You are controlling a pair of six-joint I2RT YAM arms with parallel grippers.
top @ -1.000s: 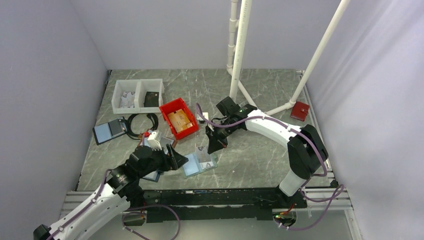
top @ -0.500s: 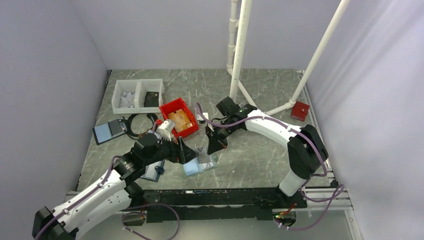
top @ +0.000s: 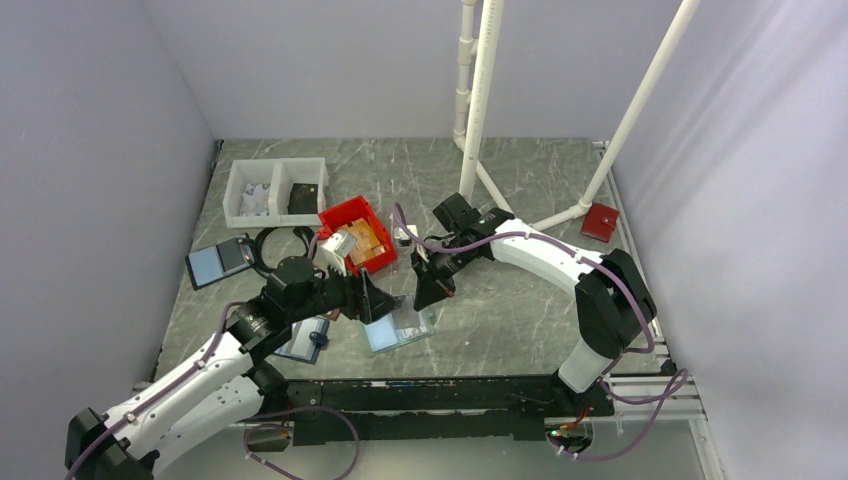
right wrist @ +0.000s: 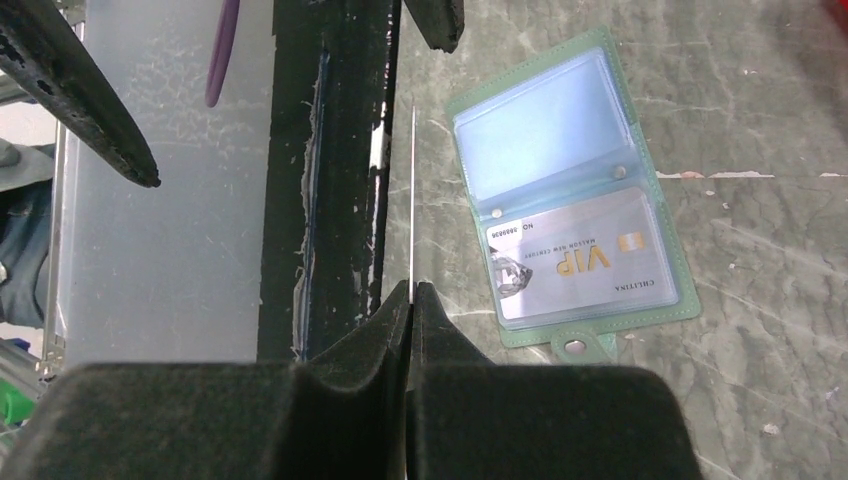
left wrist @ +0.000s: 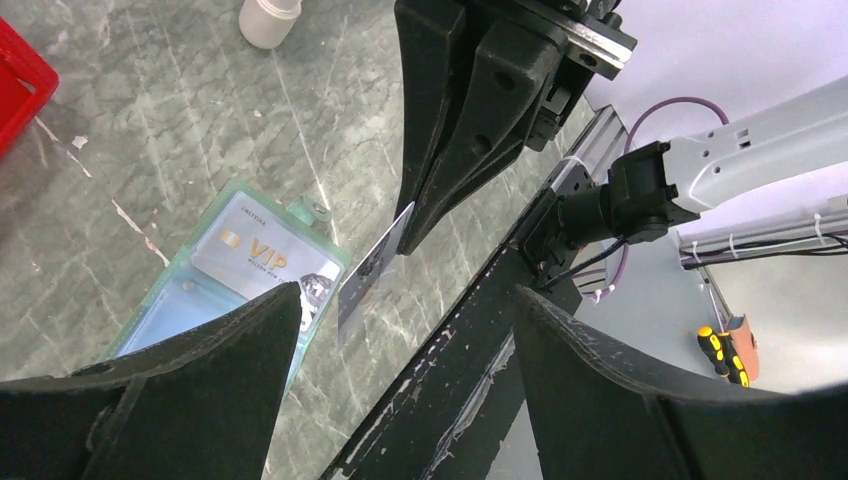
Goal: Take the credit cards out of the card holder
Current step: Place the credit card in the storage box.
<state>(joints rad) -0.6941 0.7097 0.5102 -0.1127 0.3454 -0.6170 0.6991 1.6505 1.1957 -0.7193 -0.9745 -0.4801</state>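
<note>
The teal-edged card holder (top: 392,337) lies open and flat on the marble table near the front edge. One pocket holds a silver VIP credit card (right wrist: 580,265); the other pocket (right wrist: 545,135) looks empty. My right gripper (top: 424,296) is shut on a second, pale credit card (left wrist: 368,272), held on edge just above the holder's right side. In the right wrist view this card (right wrist: 412,190) shows as a thin white line from the closed fingertips (right wrist: 412,290). My left gripper (left wrist: 405,295) is open, one finger on each side of the held card without touching it.
A red bin (top: 357,235) with tan contents and a white two-part tray (top: 275,190) stand at the back left. A dark folder (top: 215,262), a black cable ring (top: 280,250) and another folder (top: 305,345) lie left. White pipe stand (top: 480,110) behind; black front rail (top: 450,395).
My left arm has swung forward and right, bringing its open jaws up to the card in the right gripper. The right arm and holder have not moved.
</note>
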